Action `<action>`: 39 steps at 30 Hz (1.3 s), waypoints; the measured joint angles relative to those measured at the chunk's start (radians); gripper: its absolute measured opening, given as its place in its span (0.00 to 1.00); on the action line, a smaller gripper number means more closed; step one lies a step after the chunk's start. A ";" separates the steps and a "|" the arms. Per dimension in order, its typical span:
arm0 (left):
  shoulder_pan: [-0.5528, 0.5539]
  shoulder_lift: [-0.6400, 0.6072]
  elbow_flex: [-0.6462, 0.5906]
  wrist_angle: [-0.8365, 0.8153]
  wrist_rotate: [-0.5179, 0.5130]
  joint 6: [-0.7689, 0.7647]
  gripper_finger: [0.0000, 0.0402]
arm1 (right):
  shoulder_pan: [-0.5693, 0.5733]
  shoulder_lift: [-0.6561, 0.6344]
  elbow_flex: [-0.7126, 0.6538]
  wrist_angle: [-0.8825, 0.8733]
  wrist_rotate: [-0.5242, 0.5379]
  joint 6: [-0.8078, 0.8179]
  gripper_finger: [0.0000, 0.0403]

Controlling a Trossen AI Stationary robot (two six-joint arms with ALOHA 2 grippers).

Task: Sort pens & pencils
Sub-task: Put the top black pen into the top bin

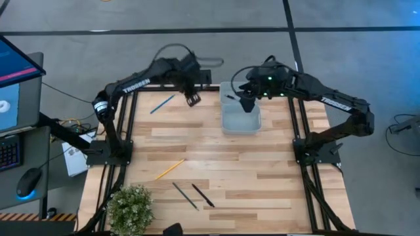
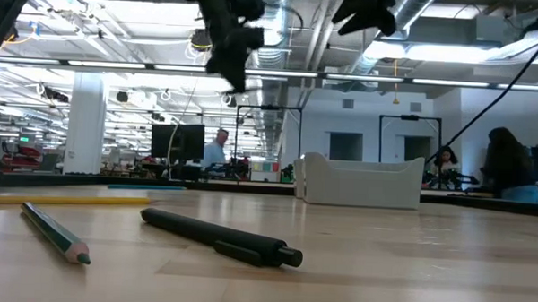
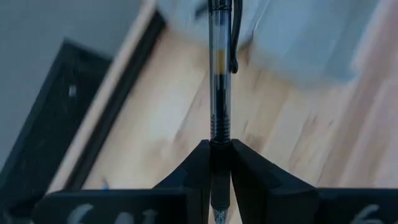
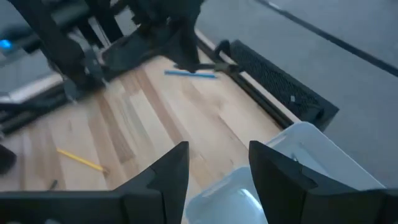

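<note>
My left gripper (image 1: 192,98) hovers over the table's far part, between the light blue pencil (image 1: 162,103) and the pale bin (image 1: 240,117), shut on a clear-barrelled pen (image 3: 219,68) with a black clip. My right gripper (image 1: 247,102) hangs open above the bin, its fingers (image 4: 166,174) apart with nothing between them. A dark pen (image 1: 230,98) lies in the bin. The yellow pencil (image 1: 169,169) lies flat mid-table. Two dark sticks (image 1: 185,195) (image 1: 202,195) lie near the front edge; in the low view one is a black pen (image 2: 221,234), the other a thin stick with a sharpened tip (image 2: 55,233). My left gripper pinches the pen between its two fingers at the grip section (image 3: 219,140), close to the writing end. The pen lies across the fingers, and its barrel and clip stick out to one side of them. It is lifted clear of the table.
A potted plant (image 1: 130,206) stands at the near left corner. Black frame rails (image 1: 125,124) run along both table sides. Bare wood lies between the bin and the yellow pencil. People and desks show in the room behind the table in the low view.
</note>
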 joint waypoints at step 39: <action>0.051 -0.002 0.208 0.281 0.774 -0.109 0.10 | -0.028 -0.038 0.000 0.413 0.000 0.284 0.65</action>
